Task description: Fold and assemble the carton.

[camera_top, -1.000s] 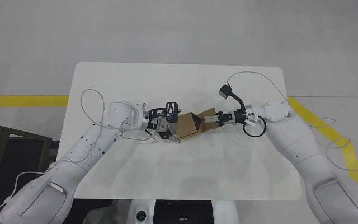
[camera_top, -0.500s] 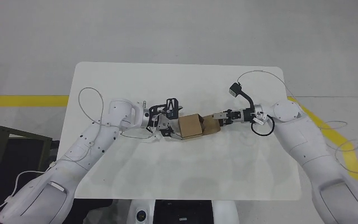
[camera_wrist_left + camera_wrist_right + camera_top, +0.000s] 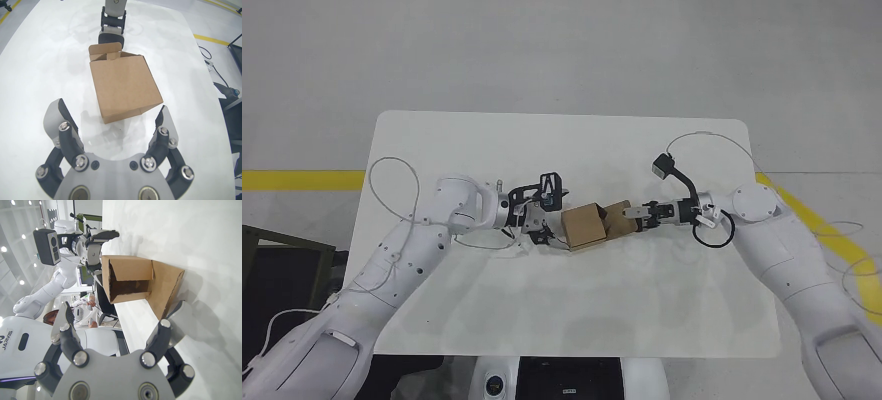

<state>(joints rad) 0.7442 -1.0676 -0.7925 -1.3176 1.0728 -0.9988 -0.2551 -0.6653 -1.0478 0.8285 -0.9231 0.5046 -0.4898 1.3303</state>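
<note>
Carton point(image 3: 585, 226): brown cardboard box lying on its side on the white surface point(image 3: 542, 140), between the left claw point(image 3: 545, 212) and the right claw point(image 3: 629, 213), which face each other across it.
Left claw: jaws spread wide, gripping nothing. It sits just off one end of the carton, and that end lies in the gap between its two fingertips. One fingertip point(image 3: 164, 117) is just beside the carton's lower corner; whether it touches cannot be told. The other fingertip stands apart from the box.
Near end: the carton end facing the left claw looks closed, with a folded panel slanting across it.
Upper face: a broad, plain panel faces up and runs from the left claw's side toward the right claw.
Far end: the end facing the right claw is open, and the dark inside shows through it in the right wrist view. Short side flaps there are partly turned in.
Flap point(image 3: 105, 49): long closing flap with rounded corners, sticking out from the open end toward the right claw, not tucked in.
Right claw: jaws open, holding nothing. One finger point(image 3: 179, 313) is well above the surface, just beside the flap's outer edge; the other is raised well clear of the box. From the left wrist, its dark pad sits right behind the flap; contact cannot be confirmed.
Surface: white with rounded corners, lying under both claws.
Yellow stripe point(image 3: 302, 180): on the grey floor beyond the surface's edge, out past the left claw's arm.
</note>
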